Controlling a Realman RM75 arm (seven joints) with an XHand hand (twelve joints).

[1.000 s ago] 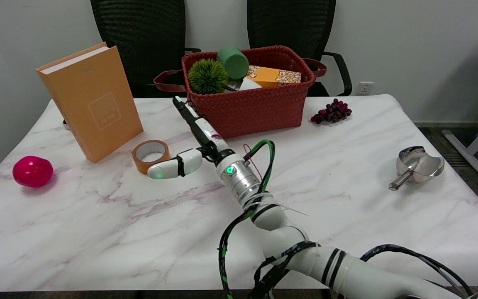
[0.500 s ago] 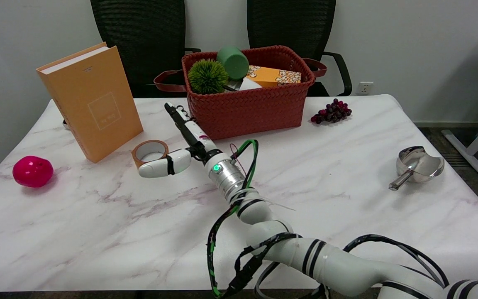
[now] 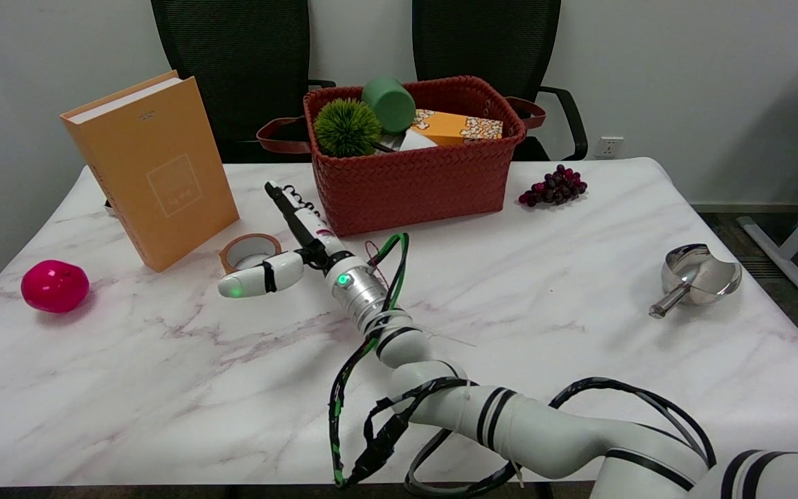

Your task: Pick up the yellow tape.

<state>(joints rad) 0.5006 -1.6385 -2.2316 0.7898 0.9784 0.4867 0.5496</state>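
Toward the worktop's [image 3: 163, 388] far left, the yellow tape [image 3: 250, 251] is laid flat, hole facing up, so its axis is upright; as a round ring it has no long side. It is set just in front of the lower right corner of the orange book [image 3: 153, 166], which is stood near the far-left corner. The right hand [image 3: 288, 239] is held just right of the roll and partly over its near-right rim; whether contact is made cannot be told. The hand is spread and nothing is held: one white finger [image 3: 253, 278] is stuck out leftward across the roll's near edge, the others are pointed toward the far edge, beside the red basket [image 3: 416, 177]. A pink ball [image 3: 55, 285] is sat at the left edge, well apart.
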